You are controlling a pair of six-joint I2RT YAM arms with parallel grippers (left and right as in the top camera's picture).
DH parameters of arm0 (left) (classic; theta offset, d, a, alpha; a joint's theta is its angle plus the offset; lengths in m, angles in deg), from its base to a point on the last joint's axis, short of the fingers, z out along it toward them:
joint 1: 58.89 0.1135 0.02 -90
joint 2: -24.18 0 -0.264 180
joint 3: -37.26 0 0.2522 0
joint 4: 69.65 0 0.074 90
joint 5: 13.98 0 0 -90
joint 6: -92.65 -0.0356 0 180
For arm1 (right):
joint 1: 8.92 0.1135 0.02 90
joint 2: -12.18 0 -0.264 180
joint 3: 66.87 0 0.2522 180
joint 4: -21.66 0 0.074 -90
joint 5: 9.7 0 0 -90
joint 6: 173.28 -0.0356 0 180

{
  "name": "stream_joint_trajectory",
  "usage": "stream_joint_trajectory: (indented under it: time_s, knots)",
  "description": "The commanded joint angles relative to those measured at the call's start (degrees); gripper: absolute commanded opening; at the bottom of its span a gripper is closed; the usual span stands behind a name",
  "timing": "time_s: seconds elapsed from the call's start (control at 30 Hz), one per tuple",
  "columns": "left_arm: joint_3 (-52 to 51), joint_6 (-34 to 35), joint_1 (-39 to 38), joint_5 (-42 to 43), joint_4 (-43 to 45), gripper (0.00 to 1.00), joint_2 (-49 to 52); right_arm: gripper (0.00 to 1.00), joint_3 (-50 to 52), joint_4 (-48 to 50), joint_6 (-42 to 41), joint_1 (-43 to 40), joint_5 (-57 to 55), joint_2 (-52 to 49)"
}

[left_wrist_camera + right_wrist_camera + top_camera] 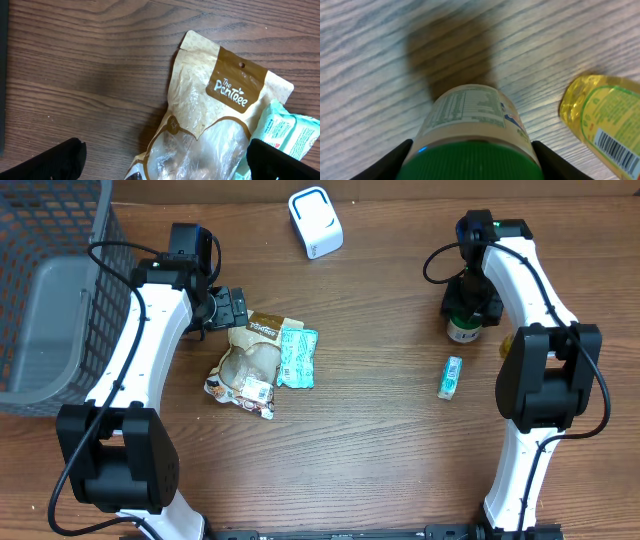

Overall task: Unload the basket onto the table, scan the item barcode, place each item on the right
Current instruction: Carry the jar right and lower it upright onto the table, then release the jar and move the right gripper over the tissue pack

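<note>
**Item.** Jar [470, 120] (green lid, white label) stands upright on the table [380, 440] at my R side, well apart from the scanner [315, 222] at the far edge.

**R gripper** [470, 150]: straddles the lid, one finger each side. I cannot tell from these views whether the pads bear on the lid or stand just off it.

**L gripper** [162, 150]: spread wide, empty, hovering over the pouch [210, 120], which touches a teal pack [285, 132].

**Hazards (judged):**
1. Lifting w/ pads not seated on the smooth lid could let the jar slip or tip.
2. A yellow bottle [600, 115] sits near the jar, so a sideways swing could knock it.
3. The jar's barcode posn is unknown. The label face toward my cam shows only a print panel, and presenting the wrong face to the scanner gives no read.
</note>
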Motion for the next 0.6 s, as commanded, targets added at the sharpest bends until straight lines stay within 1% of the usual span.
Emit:
stream_joint_trajectory:
  time_s: [0.0, 0.13, 0.2, 0.47, 0.57]
  knots:
    - [0.7, 0.2, 0.0, -0.3, 0.0, 0.99, -0.4, 0.73, 0.1, -0.5, 0.3, -0.3, 0.2, 0.5]
    - [0.7, 0.2, -0.1, -0.3, 0.0, 1.00, -0.4, 0.81, 0.1, -0.9, 0.2, -0.3, 0.2, 0.5]
    - [0.7, 0.2, -0.1, -0.3, 0.0, 1.00, -0.4, 0.87, 0.1, -0.9, 0.2, -0.3, 0.2, 0.5]
    - [0.7, 0.2, 0.0, -0.3, 0.0, 1.00, -0.4, 0.93, 0.1, 2.3, 2.0, -0.3, 0.2, 0.5]
    - [0.7, 0.2, 0.0, -0.3, 0.0, 1.00, -0.4, 0.94, 0.0, 2.6, 2.0, -0.3, 0.2, 0.5]
